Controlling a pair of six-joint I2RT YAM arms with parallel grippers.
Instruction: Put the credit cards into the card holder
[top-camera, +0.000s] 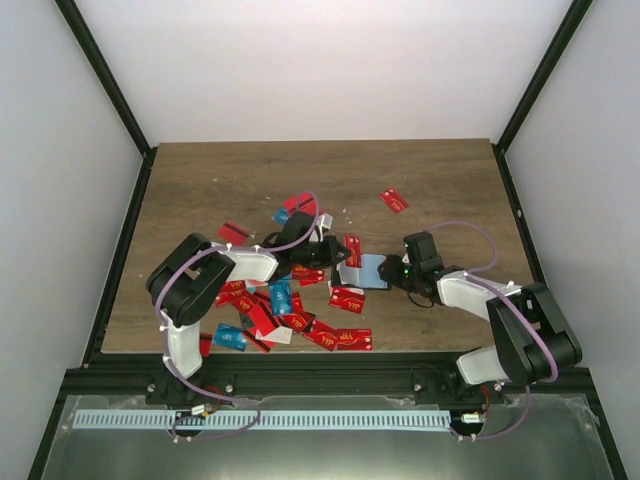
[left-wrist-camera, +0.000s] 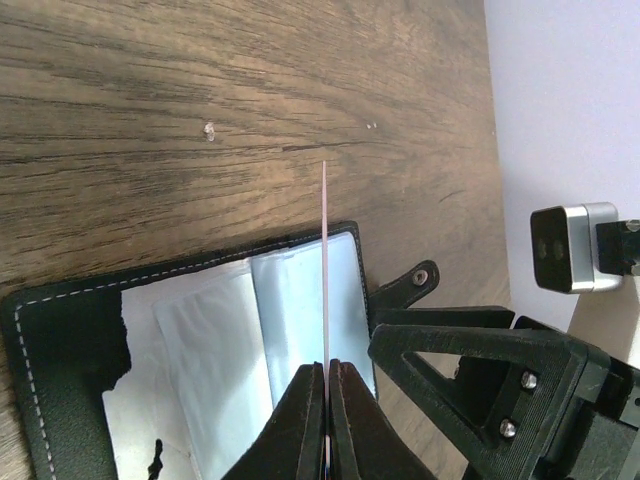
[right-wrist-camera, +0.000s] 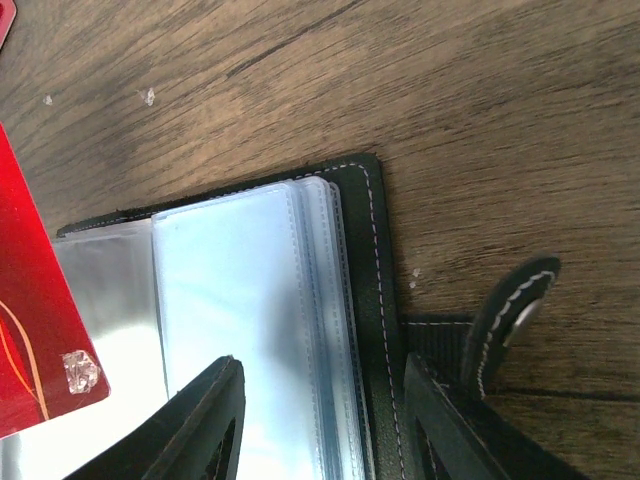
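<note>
1 card (left-wrist-camera: 326, 230) pinched tight between the closed tips of the left pincer (left-wrist-camera: 326, 372), standing on edge above the open card holder (left-wrist-camera: 60, 330), lower edge close to the clear sleeves (left-wrist-camera: 285, 320). Cannot tell whether it already touches a pocket mouth. Probably the same card (right-wrist-camera: 30, 300) showing red at the left edge of the right wrist view.

Card holder flat on the desk (left-wrist-camera: 200, 80), spread open near the middle, just to the right of the scattered credit cards (top-camera: 290, 315). Right pincer (right-wrist-camera: 320, 420) at the holder's right half, jaws partly apart to either side of the sleeve stack and stitched border, snap strap (right-wrist-camera: 515, 310) beside the outer finger. Grip or mere hover: not to be told.

Step in hand, by the look of it: insertion of 1 card, with many more left on the desk.

Next move, as a judgement:
- Tilt the card flatter.
- Line its leading edge up with a sleeve opening.
- Slide in slowly and release only once seated.

Calls for a steady, open holder on the right side. Risk of the edge catching on the plastic, or slipping between 2 sleeves instead of into 1.
</note>
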